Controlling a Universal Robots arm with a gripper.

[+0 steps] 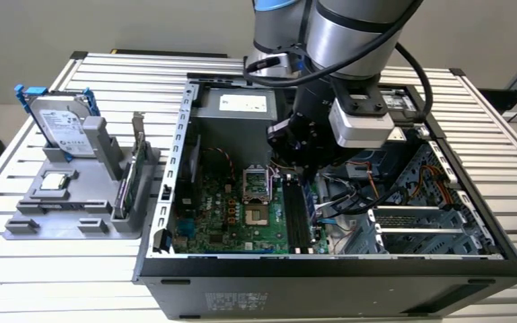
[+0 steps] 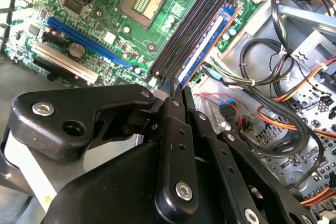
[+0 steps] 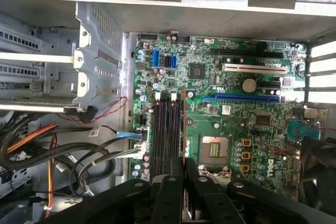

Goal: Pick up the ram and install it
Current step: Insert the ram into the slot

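Black gripper (image 2: 175, 90), its fingers pinched narrowly on the ram (image 2: 206, 43), a thin bluish stick held edge-on over the black memory slots (image 3: 167, 129). Around it lie the green motherboard (image 3: 231, 119) and open computer case (image 1: 330, 269).

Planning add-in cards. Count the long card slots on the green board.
3, side by side beyond the processor socket: black slot, white slot, blue slot. The gripper may hide more.
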